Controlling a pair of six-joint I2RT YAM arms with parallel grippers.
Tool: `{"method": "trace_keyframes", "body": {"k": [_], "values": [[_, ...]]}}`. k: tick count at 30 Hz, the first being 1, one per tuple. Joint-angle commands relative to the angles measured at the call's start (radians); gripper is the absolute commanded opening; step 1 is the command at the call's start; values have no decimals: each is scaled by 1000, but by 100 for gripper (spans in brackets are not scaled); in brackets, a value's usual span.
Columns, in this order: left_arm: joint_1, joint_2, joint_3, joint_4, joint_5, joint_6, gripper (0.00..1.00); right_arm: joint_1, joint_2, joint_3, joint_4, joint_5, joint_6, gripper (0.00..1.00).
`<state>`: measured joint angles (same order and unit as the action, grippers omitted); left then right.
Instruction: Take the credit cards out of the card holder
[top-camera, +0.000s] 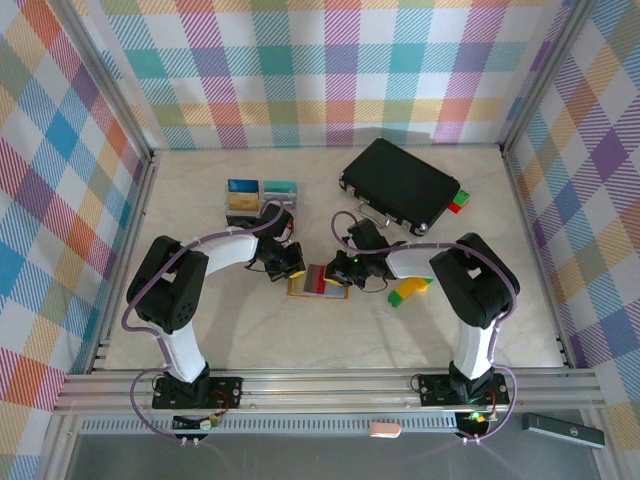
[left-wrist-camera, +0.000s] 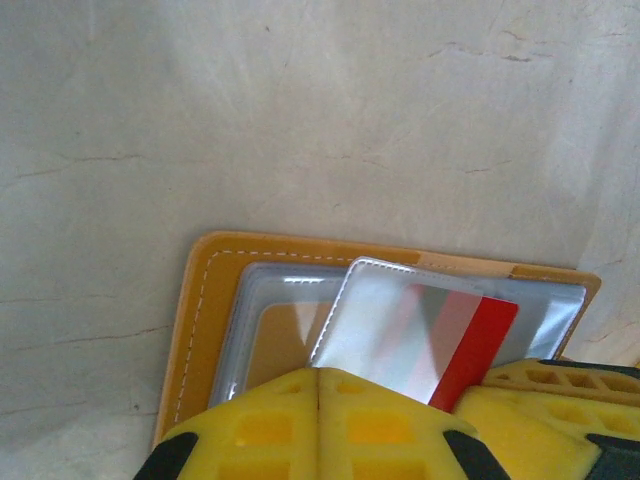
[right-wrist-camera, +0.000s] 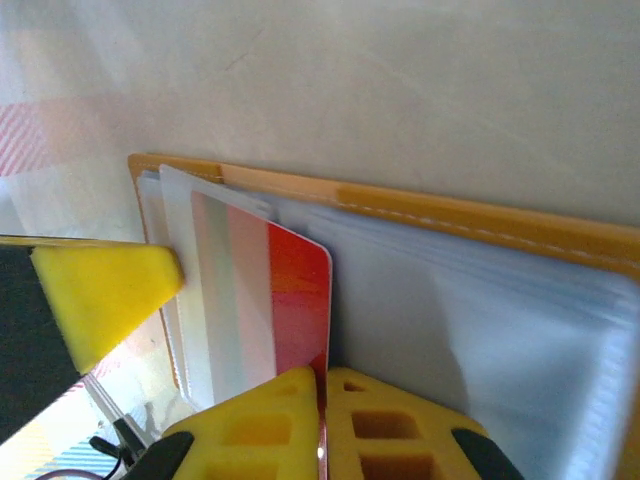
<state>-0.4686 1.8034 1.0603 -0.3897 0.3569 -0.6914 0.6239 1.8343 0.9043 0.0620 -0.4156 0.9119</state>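
You have the card holder (left-wrist-camera: 200, 330) lying open and flat on the desk (top-camera: 200, 320), near the middle, between the two arms. Your left tool (top-camera: 285, 262) is at the holder's left end with its yellow fingers (left-wrist-camera: 260, 420) pressed together and nothing visible between them. In its wrist view the tips sit over the holder's clear pocket, but you cannot tell whether they actually bear down on it.

Your right tool (top-camera: 345, 268) comes in from the other end, and it is clamped on a red-striped card (right-wrist-camera: 295, 300) (grey-white at one end, red at the other). The card's edge runs straight into the seam between the two pads. The card lies tilted across the holder, and its pale end looks covered by a clear plastic pocket (right-wrist-camera: 470, 320). In the right wrist view, one finger of the left tool sits just beside that pale end.

Two more credit cards sit side by side in a clear rack on the desk, beyond the left tool and well apart from the holder: a blue-and-yellow card (top-camera: 243, 196) and a teal card (top-camera: 281, 189). A black case (top-camera: 400, 185) rests farther back on the right. A green-and-yellow block (top-camera: 410, 290) lies just to the right of the right tool.
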Motion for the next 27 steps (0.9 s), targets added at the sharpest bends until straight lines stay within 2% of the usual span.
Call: {"method": "trace_keyframes", "body": {"k": [1,8,11,19,23,27], "values": [[12,-2,-33,-67,-59,-3,6,-28,-67,-50,-41,63,-15,7],[13,-57,-7,-26,-17,-4,13,-63,-209,-143,40,81,-117,0],[22,-109,-2,15,10,-15,21,-77,-289,-174,97,78,-177,0],[54,-249,-125,326,167,-107,56,-141,-398,-195,192,-111,-262,0],[56,-297,-173,479,247,-125,66,-175,-405,-197,265,-209,-222,0],[50,-312,-204,611,328,-142,70,-199,-387,-197,367,-301,-159,0]]}}
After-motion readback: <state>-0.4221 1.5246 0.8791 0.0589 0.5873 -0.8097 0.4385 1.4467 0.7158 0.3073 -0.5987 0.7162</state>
